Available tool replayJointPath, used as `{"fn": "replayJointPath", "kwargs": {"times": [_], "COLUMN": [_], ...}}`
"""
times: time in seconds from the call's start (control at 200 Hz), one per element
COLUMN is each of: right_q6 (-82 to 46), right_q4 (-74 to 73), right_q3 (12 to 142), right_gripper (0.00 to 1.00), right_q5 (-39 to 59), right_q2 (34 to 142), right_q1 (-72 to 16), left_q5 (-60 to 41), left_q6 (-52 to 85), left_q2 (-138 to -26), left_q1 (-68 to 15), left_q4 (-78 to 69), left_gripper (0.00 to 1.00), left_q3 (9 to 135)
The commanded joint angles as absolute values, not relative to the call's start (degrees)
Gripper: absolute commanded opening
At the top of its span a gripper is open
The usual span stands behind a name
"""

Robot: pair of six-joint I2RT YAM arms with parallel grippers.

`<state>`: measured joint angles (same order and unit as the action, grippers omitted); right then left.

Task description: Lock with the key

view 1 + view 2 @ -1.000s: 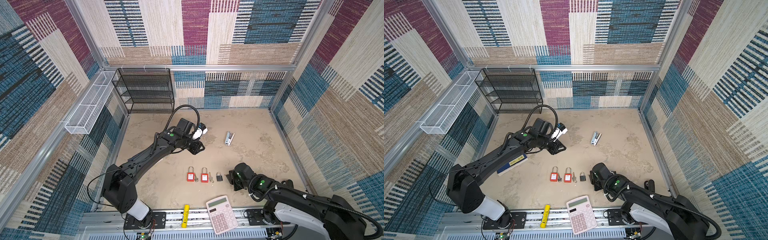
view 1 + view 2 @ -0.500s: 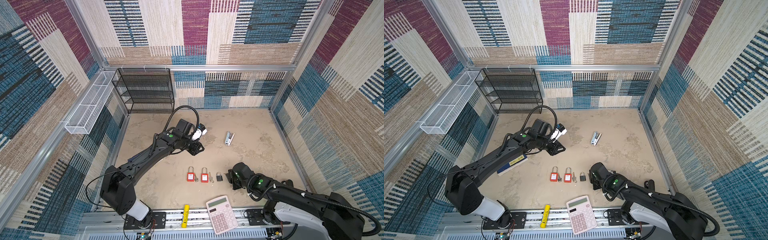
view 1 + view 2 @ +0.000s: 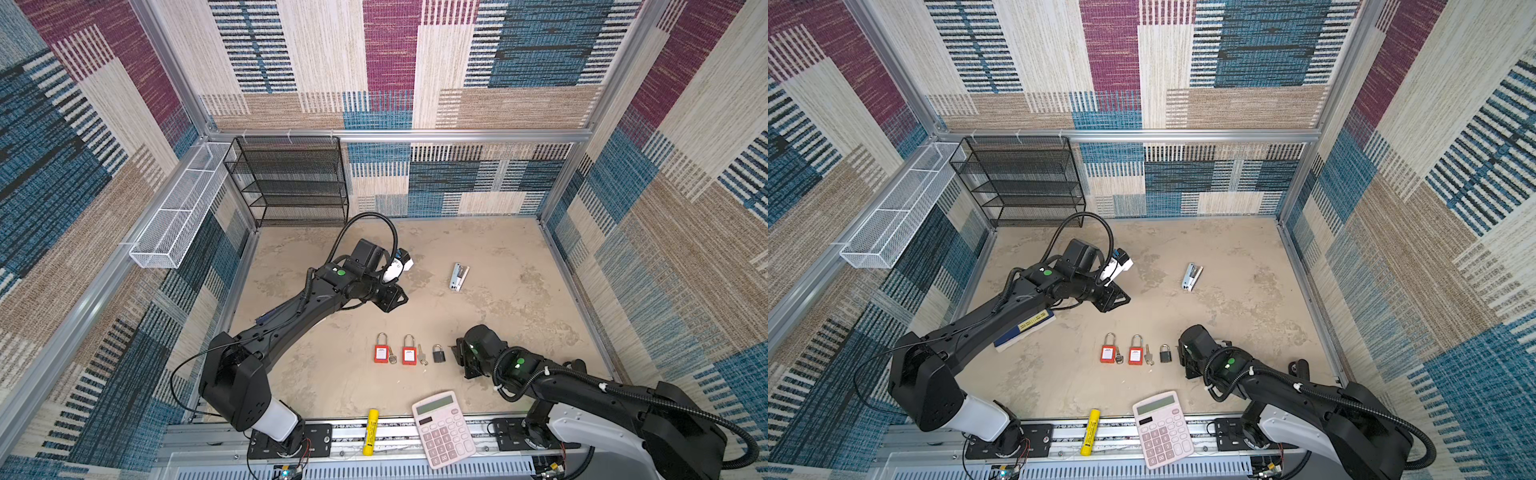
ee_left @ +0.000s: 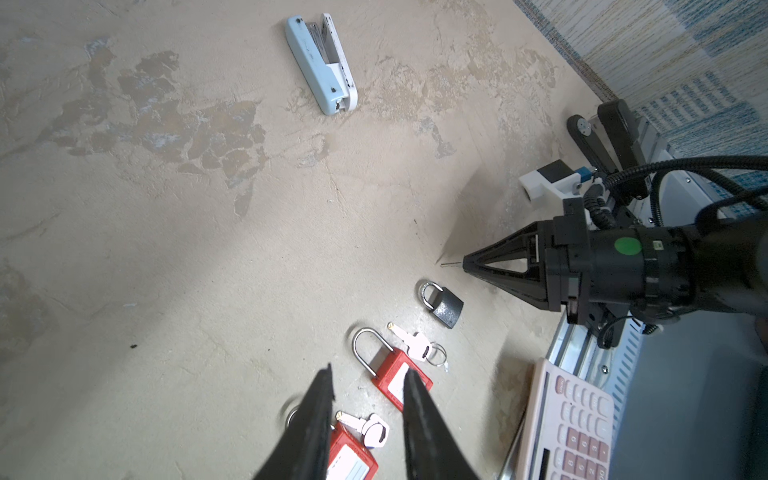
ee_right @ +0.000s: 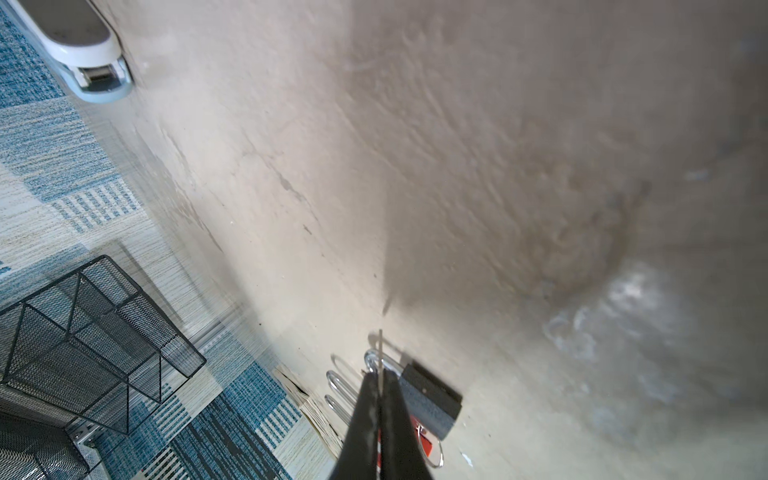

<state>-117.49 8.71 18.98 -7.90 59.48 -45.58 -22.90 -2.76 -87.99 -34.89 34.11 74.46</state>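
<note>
Two red padlocks (image 3: 381, 353) (image 3: 409, 355) lie in a row on the table, each with a silver key (image 3: 392, 360) (image 3: 422, 356) beside it. A small black padlock (image 3: 439, 354) (image 3: 1165, 354) ends the row on the right. My right gripper (image 3: 454, 350) (image 4: 465, 263) sits low, just right of the black padlock (image 4: 446, 309), shut on a thin key (image 5: 380, 345) seen edge-on. The key's blade sticks out past the tips toward the shackle. My left gripper (image 3: 390, 301) (image 4: 370, 370) hangs above and behind the row, open and empty.
A pale blue stapler (image 3: 458, 277) lies at the back right. A pink calculator (image 3: 442, 428) and a yellow marker (image 3: 370, 431) rest on the front rail. A black mesh rack (image 3: 291, 183) and a white wire basket (image 3: 178, 208) stand at the back left. A book (image 3: 1025, 328) lies under the left arm.
My right gripper has barely moved. The left arm has hardly moved, and the padlocks lie where they were.
</note>
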Motion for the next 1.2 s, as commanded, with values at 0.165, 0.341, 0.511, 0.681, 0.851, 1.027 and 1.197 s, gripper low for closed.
{"fn": "replayJointPath", "kwargs": {"times": [0.165,0.341,0.511,0.681,0.851,1.027,1.197], "right_q6": [-119.44,-119.93,-120.09,-121.07,-119.56,-116.32,-111.53], "right_q4": [6.32,7.83,8.06,10.87,11.28,8.39,5.60], "right_q3": [18.28,18.63,18.28,18.98,18.74,18.37,18.99], "right_gripper": [0.00,0.06,0.21,0.31,0.40,0.43,0.45], "right_q5": [-7.73,-7.73,-7.92,-8.16,-10.90,-10.92,-10.05], "right_q2": [60.07,59.77,59.03,58.25,56.92,56.94,57.95], "right_q1": [-45.61,-45.61,-45.62,-45.62,-45.62,-45.23,-43.38], "left_q5": [-23.20,-23.20,-23.20,-23.14,-23.03,-22.87,-23.03], "left_q6": [-1.85,-1.76,-1.69,-1.76,-1.76,-1.92,-1.76], "left_q2": [-87.63,-87.90,-88.24,-88.29,-88.00,-87.76,-87.67], "left_q1": [-34.89,-34.89,-34.88,-34.89,-34.89,-34.88,-34.89], "left_q4": [33.74,33.83,33.72,33.97,34.19,34.54,34.41], "left_gripper": [0.32,0.32,0.32,0.32,0.32,0.32,0.32], "left_q3": [74.40,74.79,74.86,74.96,74.93,74.95,74.91]}}
